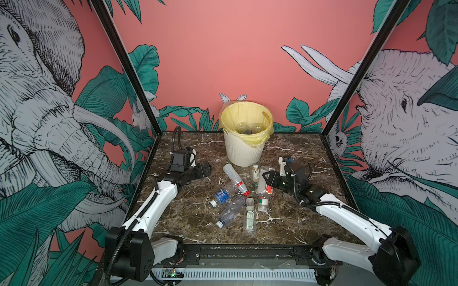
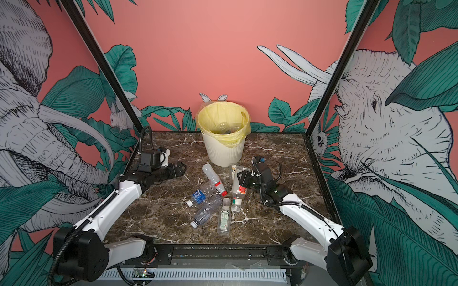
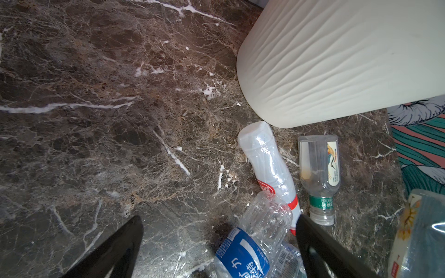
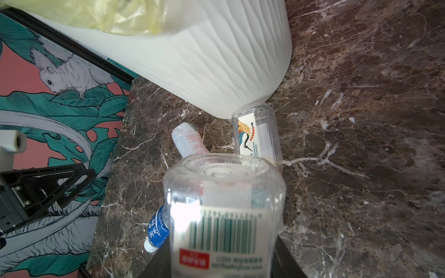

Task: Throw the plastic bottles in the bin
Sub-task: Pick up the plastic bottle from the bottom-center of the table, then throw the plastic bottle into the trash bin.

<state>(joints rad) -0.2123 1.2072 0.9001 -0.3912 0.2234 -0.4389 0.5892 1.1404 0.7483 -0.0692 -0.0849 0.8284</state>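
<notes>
Marble table [image 1: 285, 222]: right pincer [image 1: 267, 179] was clenched on square clear bottle [image 1: 260, 184], low in front of bin [image 1: 244, 151]; left pincer [image 1: 204, 170] sat released, empty. Risk: a short lift could clip bin's rim, or slick plastic could slip out.

top views: high front, facing back wall [image 1: 223, 49] | wrist views: low, close (both see bin [image 3: 337, 60])

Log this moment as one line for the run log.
left gripper: open, empty | right gripper: shut on clear bottle | bin: upright, partly filled | table: several loose bottles
</notes>
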